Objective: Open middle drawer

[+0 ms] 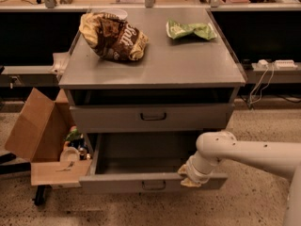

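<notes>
I've got the middle drawer (117, 183) standing well out from the cabinet (155, 67), below the upper drawer (113, 118); my gripper (190, 179) sits at the top edge of its front panel, right of the handle (154, 185), and whether it's clamped on, I can't tell

The white arm (254, 152) is sticking in from the right, below the bench's (155, 67) front right corner. Its end effector (190, 180) is pointing down, low under the front edge.
</notes>
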Robot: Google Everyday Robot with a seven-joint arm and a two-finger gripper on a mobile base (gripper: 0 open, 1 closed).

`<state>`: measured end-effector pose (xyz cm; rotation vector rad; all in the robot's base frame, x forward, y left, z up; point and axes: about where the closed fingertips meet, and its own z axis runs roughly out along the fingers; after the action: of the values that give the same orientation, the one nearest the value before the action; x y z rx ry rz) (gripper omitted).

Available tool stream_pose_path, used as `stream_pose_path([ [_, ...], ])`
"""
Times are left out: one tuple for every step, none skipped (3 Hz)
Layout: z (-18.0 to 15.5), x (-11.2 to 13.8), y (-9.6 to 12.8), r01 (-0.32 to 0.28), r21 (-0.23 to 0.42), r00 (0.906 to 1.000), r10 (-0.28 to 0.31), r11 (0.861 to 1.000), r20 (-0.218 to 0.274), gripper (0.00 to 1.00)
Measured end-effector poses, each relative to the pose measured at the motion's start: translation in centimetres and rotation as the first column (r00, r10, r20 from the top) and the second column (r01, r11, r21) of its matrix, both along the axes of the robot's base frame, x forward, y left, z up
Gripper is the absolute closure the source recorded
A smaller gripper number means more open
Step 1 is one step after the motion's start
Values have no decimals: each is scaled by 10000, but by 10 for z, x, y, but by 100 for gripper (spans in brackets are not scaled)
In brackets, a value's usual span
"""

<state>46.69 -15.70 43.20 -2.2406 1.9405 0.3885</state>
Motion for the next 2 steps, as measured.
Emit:
stream_pose_path([
  [1, 1, 0, 0, 0, 10000, 0, 10000, 0, 100],
  [-2, -27, 4, 149, 255, 9998, -145, 9996, -148, 100],
])
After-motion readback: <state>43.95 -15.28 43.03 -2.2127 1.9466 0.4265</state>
